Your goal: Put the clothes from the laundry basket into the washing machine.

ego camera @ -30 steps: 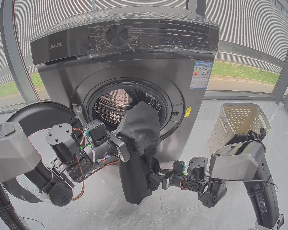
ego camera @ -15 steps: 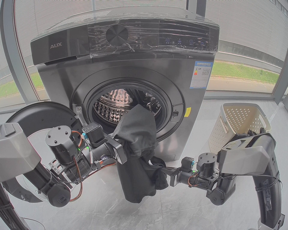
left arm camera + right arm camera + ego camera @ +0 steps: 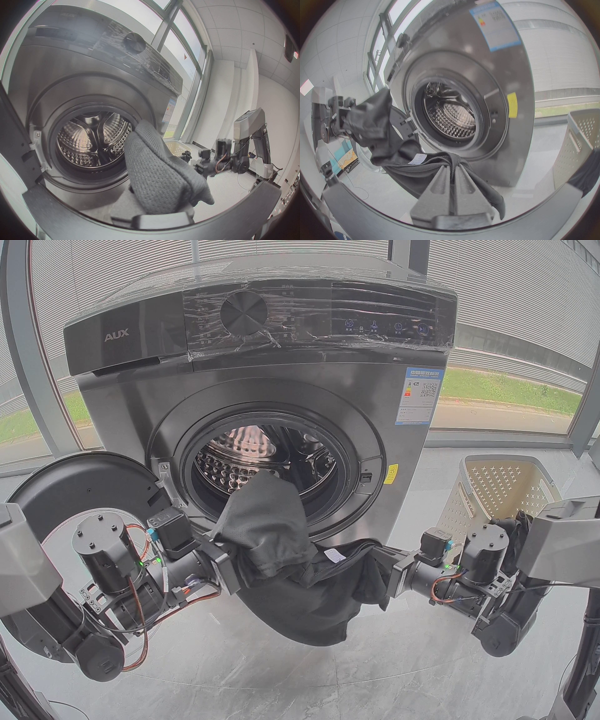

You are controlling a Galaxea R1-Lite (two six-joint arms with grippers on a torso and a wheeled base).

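Left gripper [image 3: 244,552], right gripper [image 3: 453,170] jaws clenched on dark garment [image 3: 294,590] before washing machine [image 3: 375,396]; drum [image 3: 250,455] looks empty, more clothes [image 3: 515,534] in basket [image 3: 494,490].

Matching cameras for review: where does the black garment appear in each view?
Head view: black garment slung between both arms, below the drum opening.
Left wrist view: garment close up front, overlapping the drum opening's edge.
Right wrist view: garment pinched in the right end effector, before the drum opening.
Shared landmark: drum opening.

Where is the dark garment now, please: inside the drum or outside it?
Outside: the dark garment hangs stretched between the left gripper and right gripper, in front of the drum opening.
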